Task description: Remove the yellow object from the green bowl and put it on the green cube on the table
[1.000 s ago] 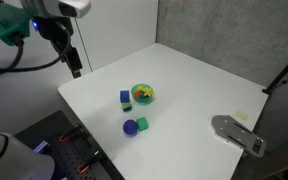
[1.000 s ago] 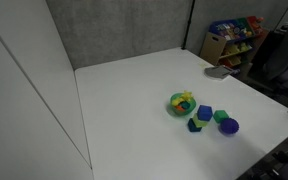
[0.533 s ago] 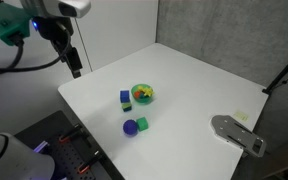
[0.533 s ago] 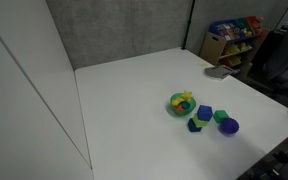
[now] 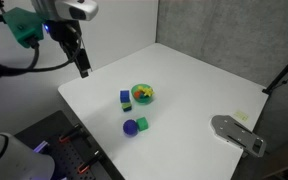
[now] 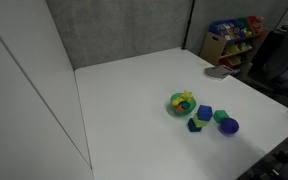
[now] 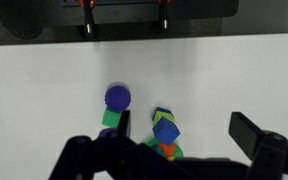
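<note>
The green bowl [image 5: 142, 94] stands near the middle of the white table [image 5: 194, 80], with the yellow object [image 5: 145, 96] inside it. In both exterior views the green cube [image 5: 142, 122] sits on the table next to a round purple object [image 5: 130, 127]. The green cube [image 6: 221, 117] is apart from the bowl and yellow object. My gripper [image 5: 84, 68] hangs open and empty high above the objects. In the wrist view the gripper [image 7: 187, 132] is open; the green cube [image 7: 111, 118] and part of the bowl [image 7: 156, 150] show.
A blue block [image 5: 125, 97] and a small blue-and-green piece [image 6: 194, 124] lie beside the bowl. A grey metal piece [image 5: 236, 133] lies at a table corner. A grey partition backs the table; a shelf with coloured items [image 6: 234, 40] stands beyond it.
The gripper has moved a little towards the table and the objects. The objects have not moved.
</note>
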Tool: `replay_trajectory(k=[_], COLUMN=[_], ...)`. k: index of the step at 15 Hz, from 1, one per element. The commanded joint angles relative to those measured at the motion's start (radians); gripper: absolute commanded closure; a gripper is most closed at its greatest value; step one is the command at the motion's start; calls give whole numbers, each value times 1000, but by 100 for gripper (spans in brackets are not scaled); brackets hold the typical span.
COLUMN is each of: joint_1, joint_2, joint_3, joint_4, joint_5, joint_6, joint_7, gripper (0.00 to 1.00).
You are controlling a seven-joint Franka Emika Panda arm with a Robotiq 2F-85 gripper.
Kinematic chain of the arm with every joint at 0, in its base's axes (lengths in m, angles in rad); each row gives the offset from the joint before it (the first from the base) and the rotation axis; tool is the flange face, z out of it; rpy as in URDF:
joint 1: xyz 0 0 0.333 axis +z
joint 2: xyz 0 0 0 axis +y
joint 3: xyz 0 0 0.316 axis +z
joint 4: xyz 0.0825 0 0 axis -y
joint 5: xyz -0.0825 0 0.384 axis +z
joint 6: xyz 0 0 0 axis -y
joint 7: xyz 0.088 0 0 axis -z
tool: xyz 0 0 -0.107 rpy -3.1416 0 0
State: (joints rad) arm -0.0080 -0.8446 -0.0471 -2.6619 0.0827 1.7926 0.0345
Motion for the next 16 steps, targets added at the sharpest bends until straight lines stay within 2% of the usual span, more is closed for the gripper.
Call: replay_trajectory(k=[1,8,16], joint_1=[0,10,28], joint_2=[181,542,872], joint_3=[12,17,68], joint_4=[80,276,498], joint_5=[17,44,61], joint_6=[79,210,364], joint_7=[2,10,123], gripper=[0,0,0])
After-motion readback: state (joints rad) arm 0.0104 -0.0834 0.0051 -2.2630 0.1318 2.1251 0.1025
